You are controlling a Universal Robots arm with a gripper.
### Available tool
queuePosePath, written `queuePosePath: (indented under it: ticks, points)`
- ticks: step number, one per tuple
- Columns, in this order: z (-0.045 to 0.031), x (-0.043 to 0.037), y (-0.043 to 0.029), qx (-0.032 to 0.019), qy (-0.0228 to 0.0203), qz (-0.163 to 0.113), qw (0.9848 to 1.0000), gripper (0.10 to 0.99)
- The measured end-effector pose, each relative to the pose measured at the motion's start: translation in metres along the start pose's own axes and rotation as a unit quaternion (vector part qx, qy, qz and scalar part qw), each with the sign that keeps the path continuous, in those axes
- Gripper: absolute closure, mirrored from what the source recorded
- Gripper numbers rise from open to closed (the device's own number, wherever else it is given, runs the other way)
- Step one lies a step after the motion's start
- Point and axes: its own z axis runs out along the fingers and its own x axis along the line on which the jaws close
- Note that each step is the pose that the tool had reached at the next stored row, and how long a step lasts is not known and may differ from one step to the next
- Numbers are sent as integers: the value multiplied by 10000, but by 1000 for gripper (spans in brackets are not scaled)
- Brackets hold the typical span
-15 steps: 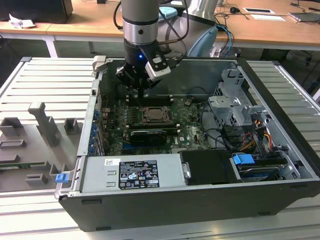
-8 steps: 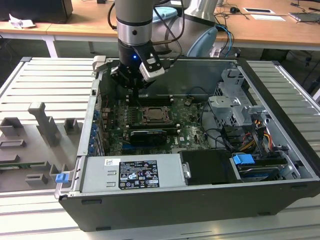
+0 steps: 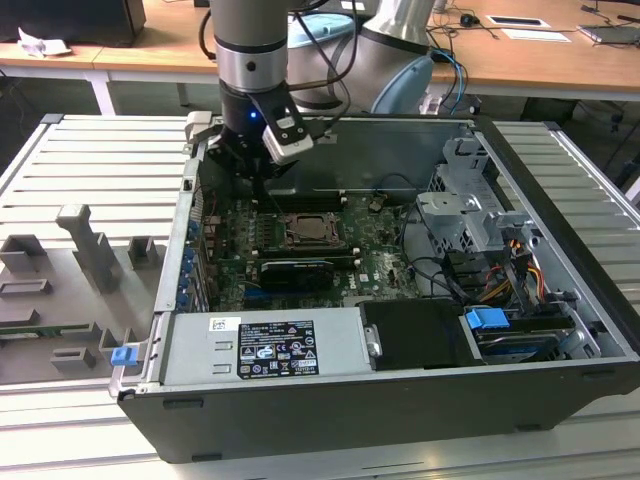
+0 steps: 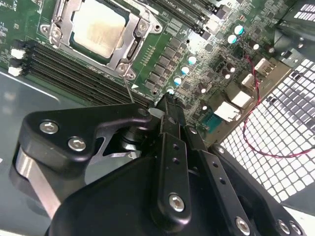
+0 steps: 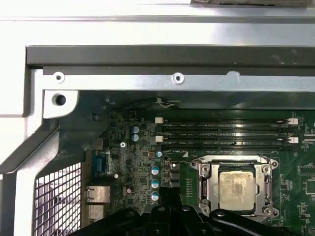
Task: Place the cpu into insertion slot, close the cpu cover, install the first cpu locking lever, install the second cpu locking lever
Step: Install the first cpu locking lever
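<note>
Clenched on nothing, the claw (image 4: 168, 104) hangs just beside the insertion slot (image 4: 58, 30), where the cpu (image 4: 97, 27) already sits under the lowered cpu cover (image 4: 129, 46); whether either locking lever is latched cannot be judged.

Open case (image 3: 350, 420) is lying on a ribbed grey table (image 3: 90, 170), motherboard (image 3: 380, 245) facing up inside. Silver power supply (image 3: 340, 345) is sitting along the near wall. Drive cage (image 3: 460, 210) is standing at the exterior view's right. Grey fixtures (image 3: 85, 245) are sitting on the table at the exterior view's left. Memory slots (image 5: 221, 132) (image 4: 64, 69) are running parallel in both wrist views. Mesh (image 5: 56, 196) is showing just beside the ports (image 5: 98, 194).
</note>
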Motion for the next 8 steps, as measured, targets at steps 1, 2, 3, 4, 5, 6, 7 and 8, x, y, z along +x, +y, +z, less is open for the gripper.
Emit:
queuePosePath:
  ticks: [1,2,3,4,5,6,7,8]
  points:
    - [0,4,0,0,1,-4,10000,980]
    - [1,10,0,0,1,-9,10000,980]
    - [2,15,0,0,1,-12,10000,980]
    - [3,20,0,0,1,-15,10000,980]
    - [5,39,-1,1,2,-23,10000,980]
    - [8,56,0,0,2,-27,10000,980]
    - [10,68,1,0,2,-29,10000,980]
    - [12,78,1,0,2,-32,10000,980]
